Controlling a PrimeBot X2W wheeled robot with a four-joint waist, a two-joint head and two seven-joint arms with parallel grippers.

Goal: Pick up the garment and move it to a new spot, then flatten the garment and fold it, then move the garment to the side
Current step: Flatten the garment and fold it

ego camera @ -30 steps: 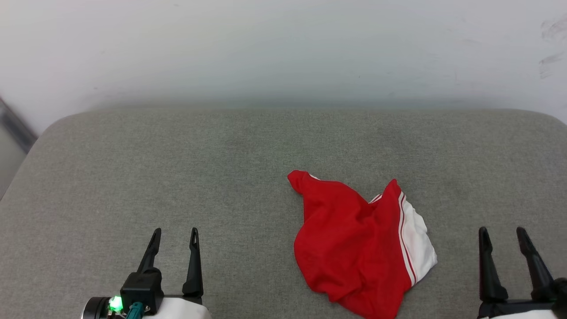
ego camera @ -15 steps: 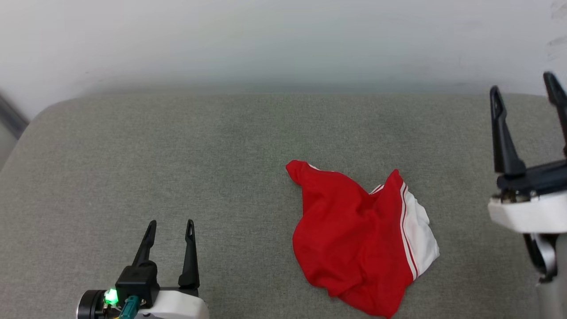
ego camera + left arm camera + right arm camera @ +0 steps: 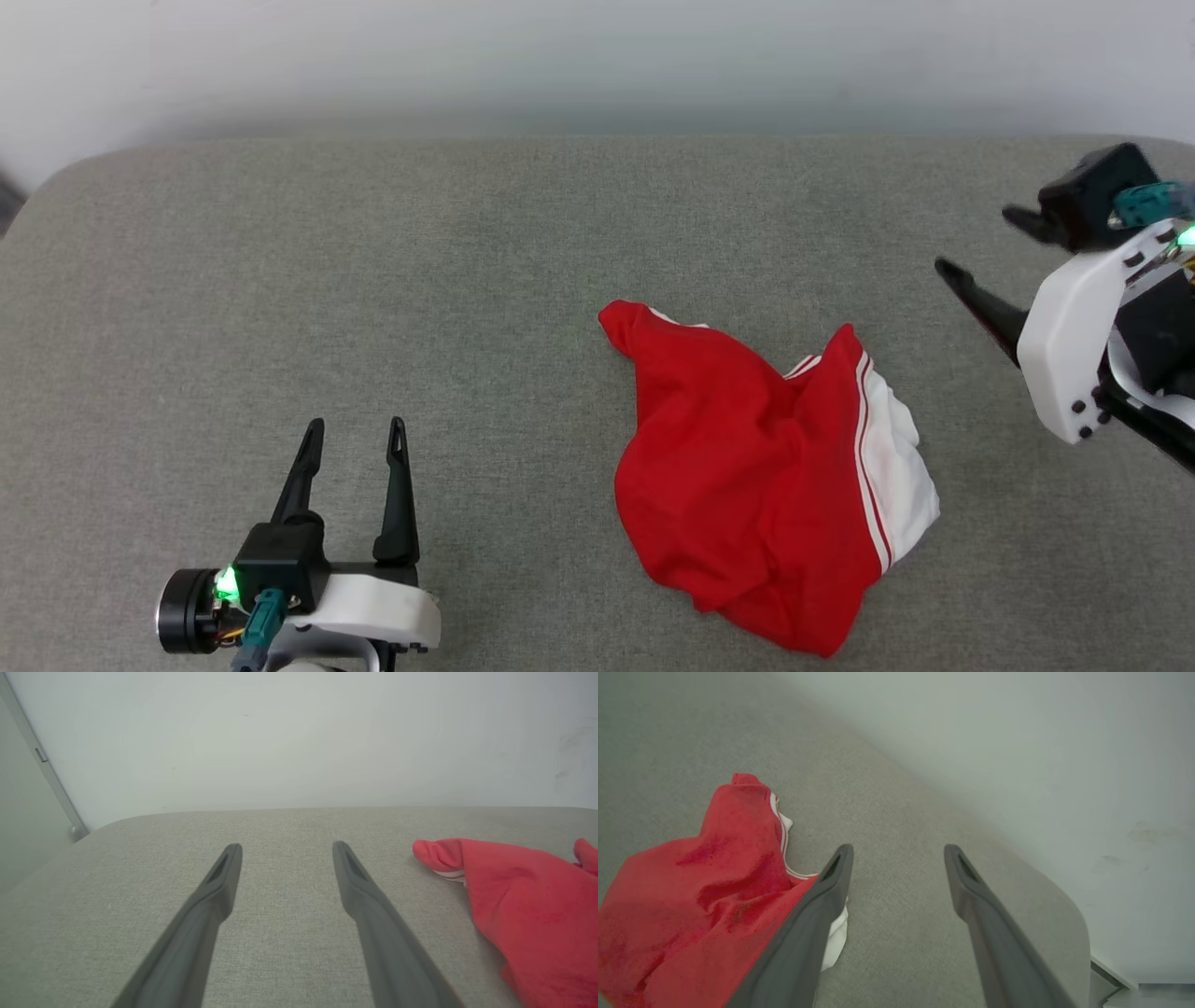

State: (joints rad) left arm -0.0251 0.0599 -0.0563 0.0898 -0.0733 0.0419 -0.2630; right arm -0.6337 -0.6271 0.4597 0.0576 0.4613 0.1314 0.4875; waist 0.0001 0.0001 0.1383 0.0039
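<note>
On grey cushion (image 3: 373, 280): crumpled garment (image 3: 747, 476), untouched; left pincer (image 3: 355, 427) apart, empty; right pincer (image 3: 974, 241) apart, empty.

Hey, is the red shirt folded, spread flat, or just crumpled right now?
Crumpled. The shirt lies in a creased, uneven heap on the grey cushion, with no neat folds and no flat outline.

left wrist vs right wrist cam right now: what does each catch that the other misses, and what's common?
Left wrist: the open left tool, a grey strip on the wall, the red pointed end of the garment.
Right wrist: the open right tool, the white sleeve, the rounded corner of the cushion.
Both: red garment, grey cushion, pale wall.
</note>
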